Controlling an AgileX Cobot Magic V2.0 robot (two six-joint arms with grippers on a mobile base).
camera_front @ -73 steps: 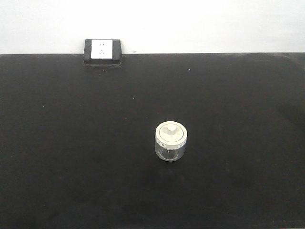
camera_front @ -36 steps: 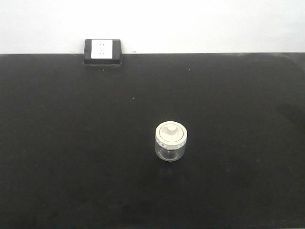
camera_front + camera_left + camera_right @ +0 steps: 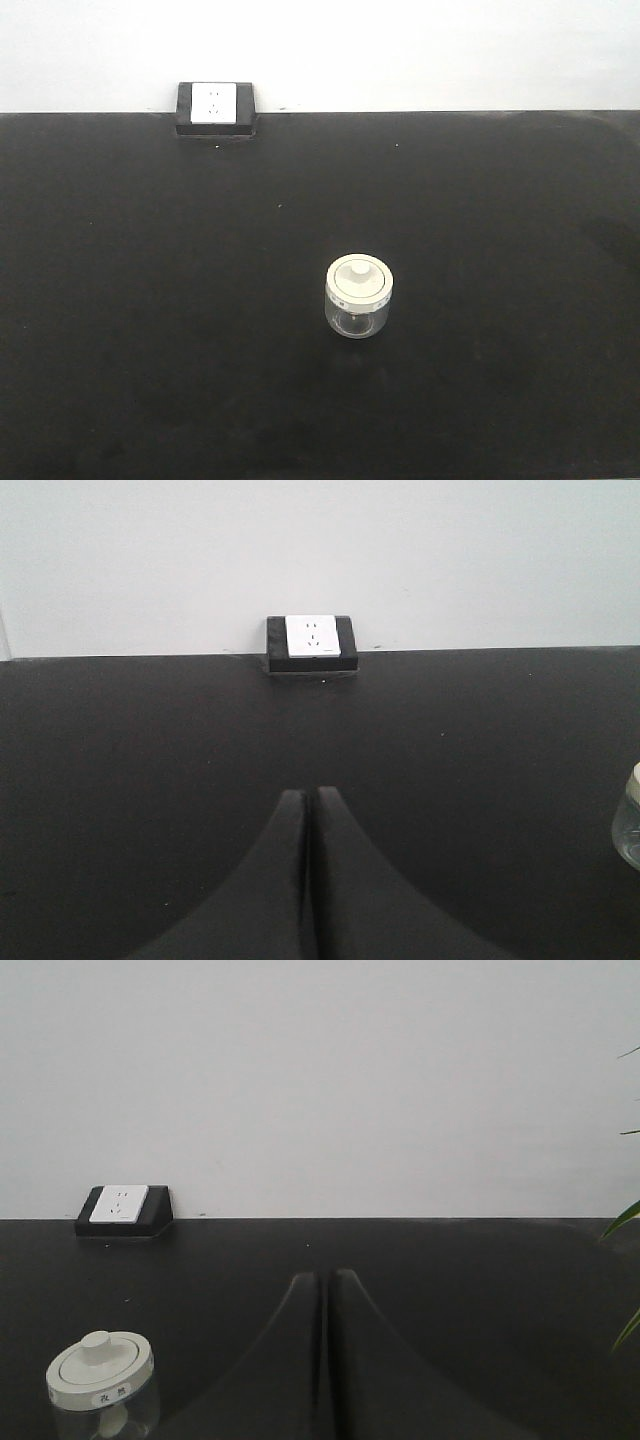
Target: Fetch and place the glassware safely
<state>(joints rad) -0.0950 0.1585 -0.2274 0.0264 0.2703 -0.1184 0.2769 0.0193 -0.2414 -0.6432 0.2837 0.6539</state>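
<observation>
Front view: jar upright on table; L claw & R claw clenched, nothing held.

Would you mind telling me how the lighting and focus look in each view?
Front view: flat even light, black table nearly featureless, jar sharp with almost no shadow. Left wrist view: shut left gripper merges with the table, jar cut off at the right edge. Right wrist view: right gripper equally dark, jar label legible.
</observation>
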